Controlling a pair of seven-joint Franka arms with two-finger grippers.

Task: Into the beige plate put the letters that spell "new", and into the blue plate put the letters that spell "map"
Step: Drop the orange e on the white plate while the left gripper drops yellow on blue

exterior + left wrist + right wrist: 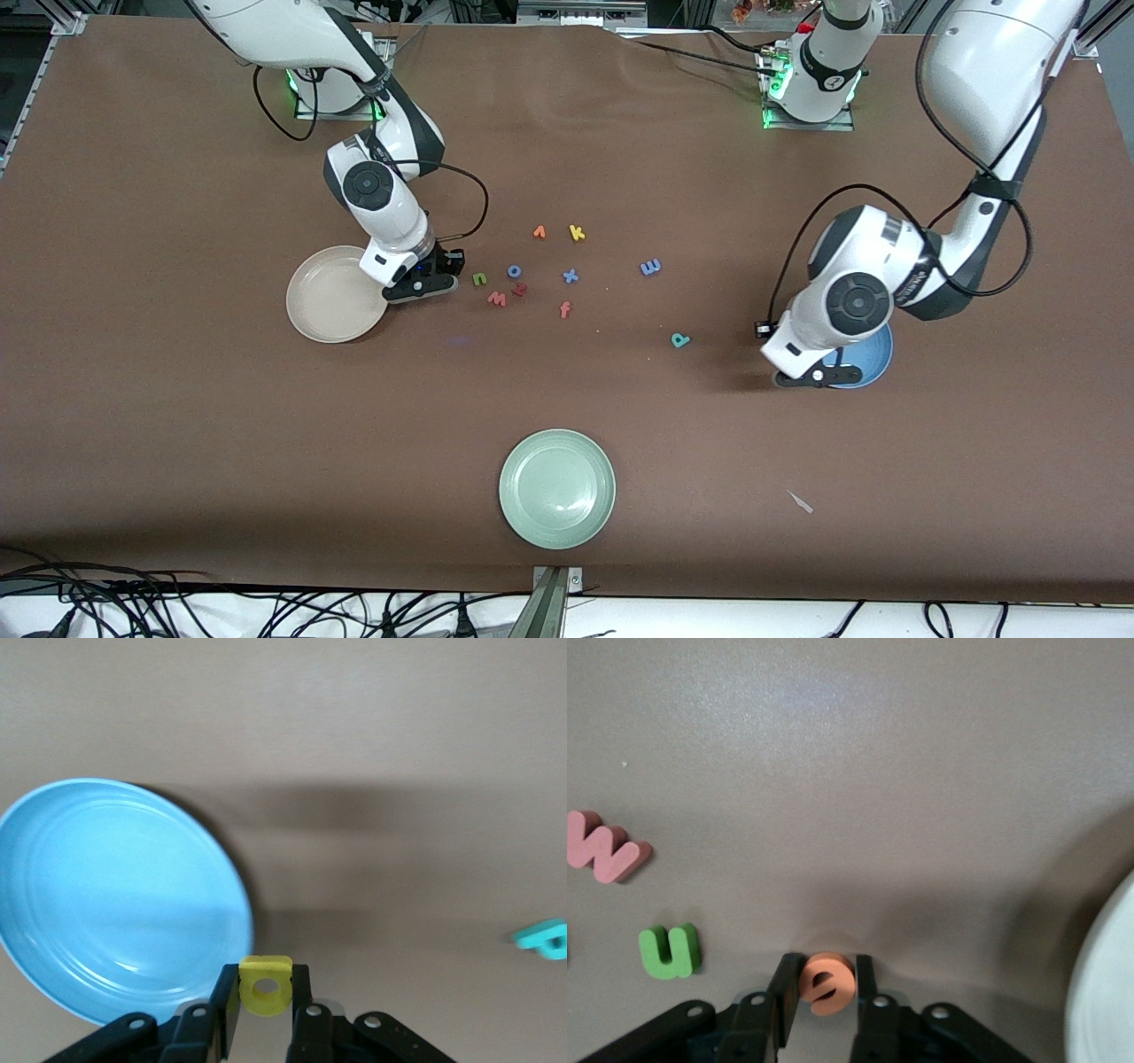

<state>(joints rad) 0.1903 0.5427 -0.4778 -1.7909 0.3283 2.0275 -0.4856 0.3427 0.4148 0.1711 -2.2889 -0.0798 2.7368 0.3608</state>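
Left pincer [265, 1014] clamped on yellow a [265, 986], over blue plate [106, 895] rim. Right pincer [826, 992] closing on orange e [827, 983] at desk lvl, beside beige plate [335, 295]. Green n [479, 278], w [497, 299] near; m [650, 267], p [679, 339] on desk [221, 425].

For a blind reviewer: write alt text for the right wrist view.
The right gripper is closing on the orange e, low over the brown table. The green n and pinkish-red w lie nearby on the table, and the rim of the beige plate shows at one edge.
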